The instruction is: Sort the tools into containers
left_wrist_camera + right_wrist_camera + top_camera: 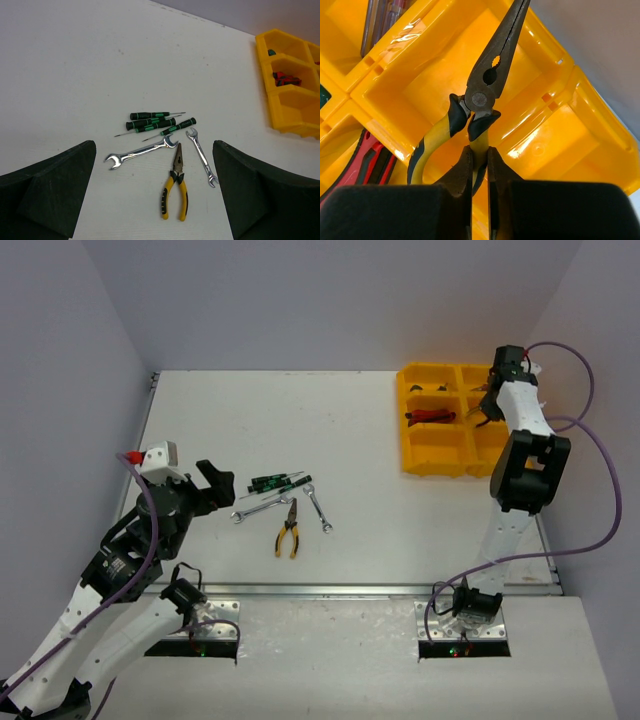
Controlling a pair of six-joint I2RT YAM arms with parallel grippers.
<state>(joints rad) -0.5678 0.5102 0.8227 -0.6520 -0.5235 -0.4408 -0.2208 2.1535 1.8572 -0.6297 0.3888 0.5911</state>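
Over the tray point(550, 135), right column, my right end effector point(479, 152) pinches one handle of the pliers point(492, 75), nose pointing straight away from it (an open compartment lies beneath).

Arms: left hand point(216, 483) held wide open, right hand point(486, 406) clamped shut.
The left arm is raised over the table, fingers point(50, 190) spread; the right arm is stretched far forward, wrist pitched down, one handle of the yellow-handled pliers point(482, 97) pinched between its fingers.
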